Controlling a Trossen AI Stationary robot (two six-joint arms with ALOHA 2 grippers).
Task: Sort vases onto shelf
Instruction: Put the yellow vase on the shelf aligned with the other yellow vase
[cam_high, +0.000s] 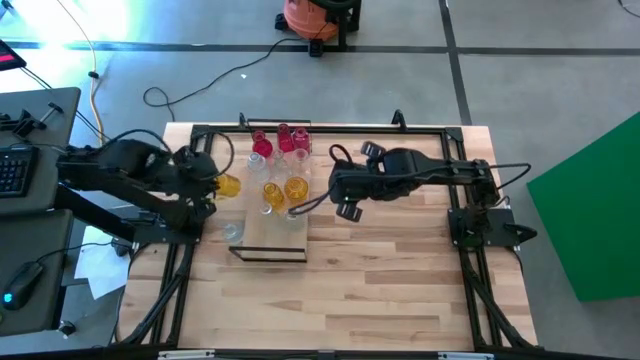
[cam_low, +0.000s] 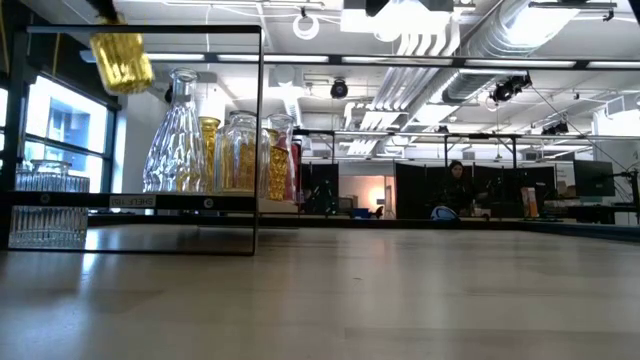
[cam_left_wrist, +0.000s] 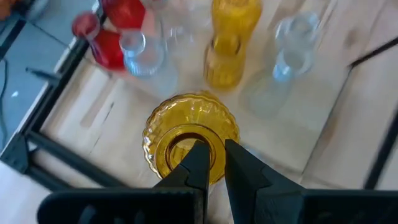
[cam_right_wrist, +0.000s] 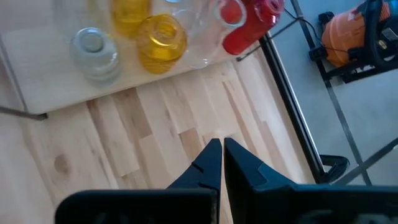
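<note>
Grey concrete floor with an orange vacuum; exposed ceiling ducts overhead.

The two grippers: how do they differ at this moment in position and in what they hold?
The left gripper is shut on the rim of an amber vase, lifted above the shelf; the right gripper is shut and holds nothing. The left one is at the shelf's left edge; the right one hovers over bare table beside the shelf.

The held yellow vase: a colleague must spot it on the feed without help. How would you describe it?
Find the light-wood shelf at the table's left-centre. At its left edge the left gripper pinches the rim of a ribbed amber vase. Unlike the other yellow vases standing among the group, it hangs lifted above the shelf.
</note>
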